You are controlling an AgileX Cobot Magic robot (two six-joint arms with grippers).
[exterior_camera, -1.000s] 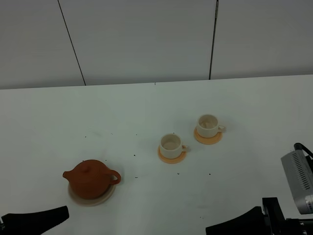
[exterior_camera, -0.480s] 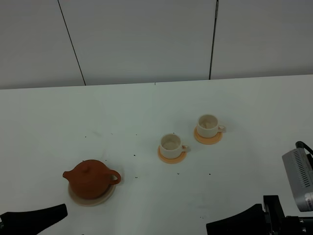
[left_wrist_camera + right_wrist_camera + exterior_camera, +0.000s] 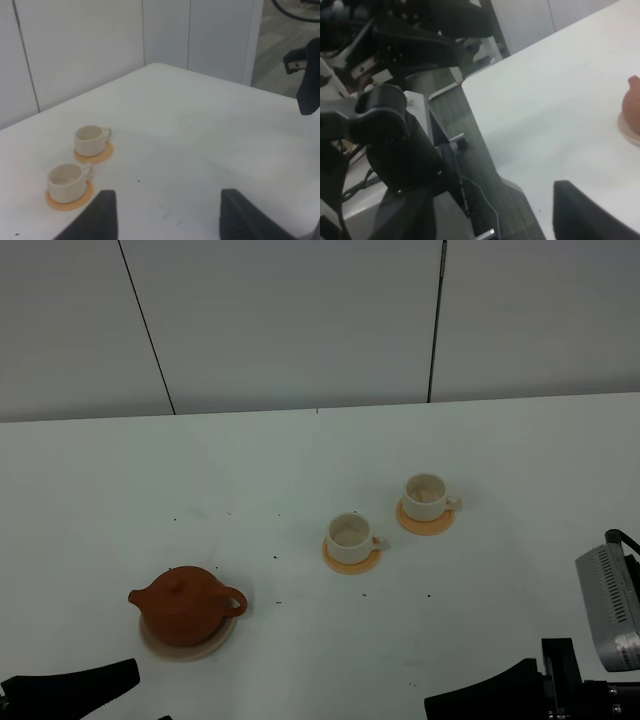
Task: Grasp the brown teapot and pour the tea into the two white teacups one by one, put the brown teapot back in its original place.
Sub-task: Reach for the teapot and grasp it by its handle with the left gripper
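Note:
The brown teapot (image 3: 184, 605) sits upright, lid on, on its pale beige coaster (image 3: 214, 646) at the front left of the table. Right of centre stand the two white teacups (image 3: 350, 532) (image 3: 426, 494), each on an orange coaster; no tea shows in them. My left gripper (image 3: 70, 688) is raised at the front left edge, short of the teapot. Its wrist view shows it open (image 3: 167, 225) and empty, with both cups (image 3: 65, 182) (image 3: 90, 140) ahead. My right gripper (image 3: 485, 701) is at the front right edge, open (image 3: 495, 215), with the teapot's side (image 3: 632, 104) at that view's edge.
The white table (image 3: 300, 460) carries small dark specks and ends at a grey panelled wall (image 3: 300, 320) behind. In the right wrist view the table's corner (image 3: 470, 82) and the other arm's black base (image 3: 385, 120) show beside it.
The right arm has sunk very slightly toward the front edge. Teapot, cups and left arm have not moved.

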